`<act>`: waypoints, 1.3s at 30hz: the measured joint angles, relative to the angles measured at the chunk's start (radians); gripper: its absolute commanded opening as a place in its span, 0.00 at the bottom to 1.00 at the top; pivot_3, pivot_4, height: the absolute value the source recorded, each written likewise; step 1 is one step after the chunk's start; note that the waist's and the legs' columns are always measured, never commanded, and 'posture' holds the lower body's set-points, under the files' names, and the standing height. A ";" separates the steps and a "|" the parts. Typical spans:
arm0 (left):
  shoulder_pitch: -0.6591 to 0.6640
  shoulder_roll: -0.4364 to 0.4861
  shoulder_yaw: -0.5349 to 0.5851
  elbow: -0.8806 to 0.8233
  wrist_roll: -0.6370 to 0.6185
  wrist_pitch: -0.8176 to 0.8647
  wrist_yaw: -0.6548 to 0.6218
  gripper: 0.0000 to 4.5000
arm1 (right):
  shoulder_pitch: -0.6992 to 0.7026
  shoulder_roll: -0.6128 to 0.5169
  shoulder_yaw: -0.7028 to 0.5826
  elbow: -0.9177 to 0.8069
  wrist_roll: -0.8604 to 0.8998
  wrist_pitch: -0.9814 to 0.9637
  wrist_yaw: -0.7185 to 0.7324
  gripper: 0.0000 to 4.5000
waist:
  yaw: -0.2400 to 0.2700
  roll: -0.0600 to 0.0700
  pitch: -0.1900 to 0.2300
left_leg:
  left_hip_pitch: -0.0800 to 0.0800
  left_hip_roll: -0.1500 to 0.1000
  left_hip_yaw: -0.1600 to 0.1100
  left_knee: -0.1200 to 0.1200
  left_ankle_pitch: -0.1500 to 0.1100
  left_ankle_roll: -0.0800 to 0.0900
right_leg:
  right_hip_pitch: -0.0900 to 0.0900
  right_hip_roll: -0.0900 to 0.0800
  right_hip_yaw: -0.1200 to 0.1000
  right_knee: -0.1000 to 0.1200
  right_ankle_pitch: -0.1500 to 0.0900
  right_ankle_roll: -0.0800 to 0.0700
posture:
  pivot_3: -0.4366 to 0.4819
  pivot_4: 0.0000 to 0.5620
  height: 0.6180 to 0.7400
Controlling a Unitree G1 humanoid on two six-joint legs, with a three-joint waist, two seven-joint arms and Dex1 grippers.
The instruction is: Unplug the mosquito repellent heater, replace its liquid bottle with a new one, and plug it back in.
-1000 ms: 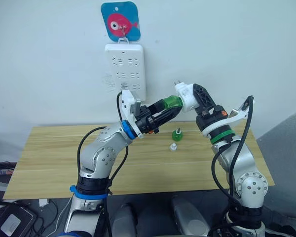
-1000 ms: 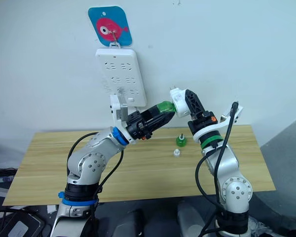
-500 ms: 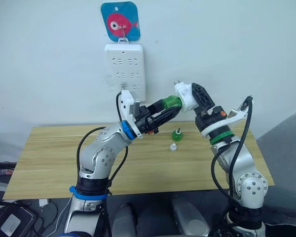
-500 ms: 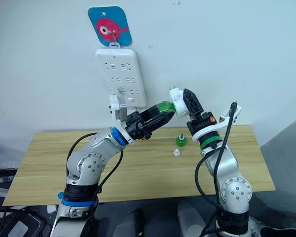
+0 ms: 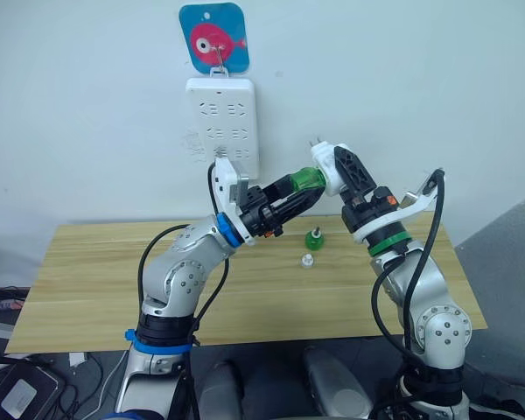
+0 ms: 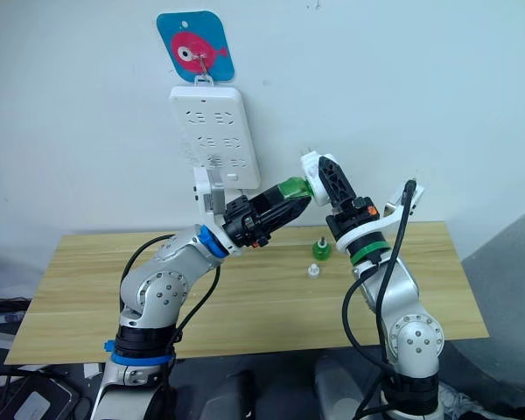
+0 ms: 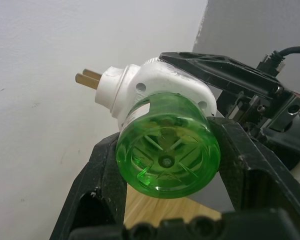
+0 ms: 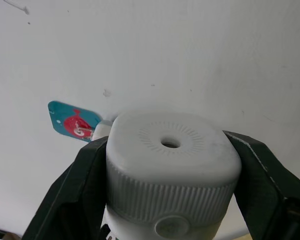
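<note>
Hanging on the wall at upper left, we see the white power strip [image 5: 222,125] under a blue fish plaque [image 5: 213,37]. Below it our left gripper [image 5: 297,190] pinches a green liquid bottle [image 5: 303,182] by its base, held in the air above the wooden table [image 5: 87,280]. The bottle's neck sits in the mosquito repellent heater [image 5: 325,169], unplugged with prongs bare, clamped in our right gripper [image 5: 339,171]. Another green bottle [image 5: 314,237] stands on the table, a clear cap [image 5: 306,260] just beside it.

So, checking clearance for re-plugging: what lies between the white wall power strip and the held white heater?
Bare wall between power strip and heater, in both eye views.
</note>
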 measured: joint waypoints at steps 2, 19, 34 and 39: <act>0.000 0.000 -0.001 0.000 0.001 -0.003 0.000 0.52 | 0.000 0.000 0.000 0.000 0.004 -0.002 0.000 0.68 | 0.000 0.000 0.000 | 0.000 0.000 0.000 0.000 0.000 0.000 | 0.000 0.000 0.000 0.000 0.000 0.000 | 0.23 0.32 1.00; 0.185 0.280 0.013 -0.014 0.118 -0.062 -0.068 1.00 | -0.012 -0.170 0.002 -0.017 -0.137 0.035 0.039 0.68 | 0.000 0.000 0.000 | 0.000 0.000 0.000 -0.001 0.000 0.000 | -0.001 0.000 0.000 0.000 0.000 0.000 | 0.23 0.34 1.00; -0.141 0.471 0.148 0.470 0.286 -0.298 -0.171 1.00 | -0.094 -0.316 0.111 -0.069 -0.587 0.127 0.186 0.68 | 0.009 0.000 0.000 | 0.000 0.000 0.000 -0.001 0.000 0.000 | -0.001 -0.001 -0.001 0.000 0.000 0.000 | 0.23 0.35 1.00; -0.212 0.454 0.130 0.600 0.322 -0.358 -0.221 1.00 | -0.096 -0.304 0.112 -0.082 -0.598 0.151 0.195 0.68 | 0.012 0.000 0.000 | 0.000 0.000 -0.001 0.000 0.000 0.000 | -0.001 -0.001 -0.002 0.000 0.000 0.000 | 0.22 0.35 1.00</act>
